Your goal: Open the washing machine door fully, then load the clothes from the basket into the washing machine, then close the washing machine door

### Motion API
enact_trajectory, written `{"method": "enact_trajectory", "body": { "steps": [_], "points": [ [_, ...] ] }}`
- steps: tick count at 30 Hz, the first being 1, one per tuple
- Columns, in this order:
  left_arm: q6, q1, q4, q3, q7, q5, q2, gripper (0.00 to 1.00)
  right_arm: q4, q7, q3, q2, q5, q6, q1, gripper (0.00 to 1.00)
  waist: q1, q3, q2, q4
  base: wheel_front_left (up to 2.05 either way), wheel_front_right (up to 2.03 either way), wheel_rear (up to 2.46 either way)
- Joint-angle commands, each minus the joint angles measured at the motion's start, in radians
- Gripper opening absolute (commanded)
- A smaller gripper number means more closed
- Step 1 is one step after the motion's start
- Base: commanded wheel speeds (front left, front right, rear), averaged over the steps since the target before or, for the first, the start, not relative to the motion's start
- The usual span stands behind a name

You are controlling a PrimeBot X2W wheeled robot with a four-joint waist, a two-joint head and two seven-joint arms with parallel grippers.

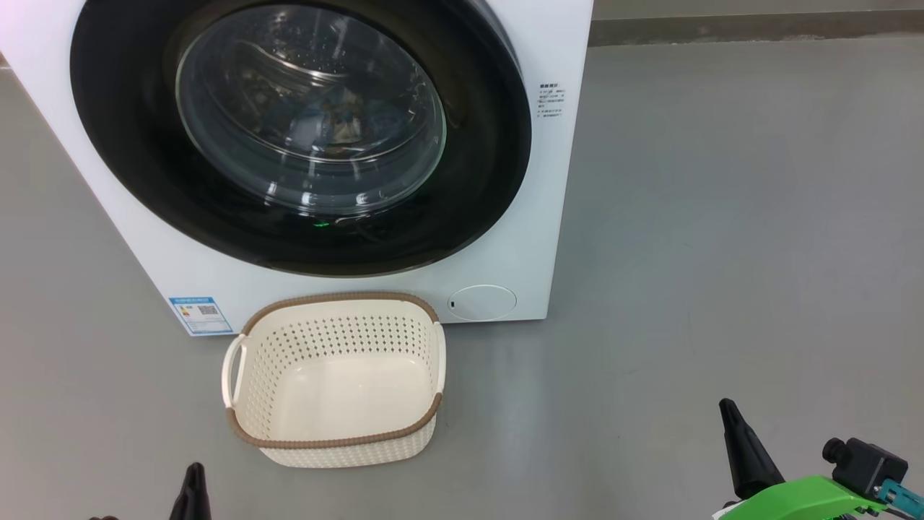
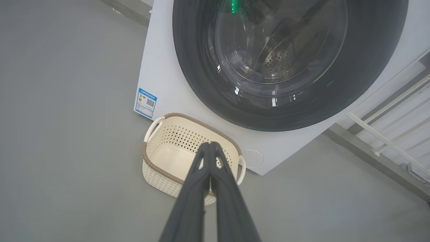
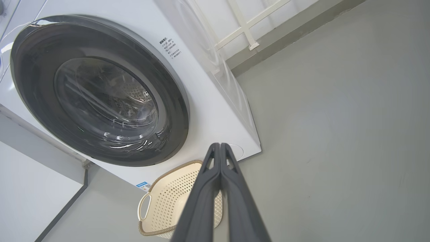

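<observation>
Closest in, the right end effector (image 3: 220, 145) fills the foreground of its wrist view, two dark fingers pressed together tip to tip, gripping nothing; the left end effector (image 2: 210, 144) tells the same story, shut tight and empty, its tips pointing over the basket (image 1: 336, 442); from the head view both hover above the grey floor (image 1: 722, 253), one at each lower corner, the right one beside a green bracket (image 1: 794, 498); the basket sits upright on the floor just in front of the washing machine (image 1: 556, 217), pale bottom bare; the washing machine door (image 1: 123, 144) lies flush against the white front, closed, glossy black rim around the glass bowl; what lies behind the glass is lost in reflections; blue label sticker (image 1: 201, 315) low on the front's left, filter cap (image 1: 482, 302) low on its right, both flanking the basket.
</observation>
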Motion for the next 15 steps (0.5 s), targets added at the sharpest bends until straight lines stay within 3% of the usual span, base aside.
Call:
{"method": "enact_trajectory", "body": {
  "steps": [1, 15],
  "points": [
    [-0.006, -0.049, -0.017, 0.019, 0.004, -0.031, 0.015, 0.0, -0.029, 0.005, 0.001, -0.003, 0.035, -0.002, -0.038, 0.0, -0.0001, 0.0, 0.0, 0.0, 0.0, 0.0, 0.0],
    [-0.015, -0.074, -0.005, 0.027, 0.042, -0.184, 0.017, 0.0, -0.033, 0.043, -0.009, -0.004, 0.182, -0.003, -0.046, 0.0, -0.0001, 0.002, 0.0, -0.002, 0.0, 0.0, 0.0]
  ]
}}
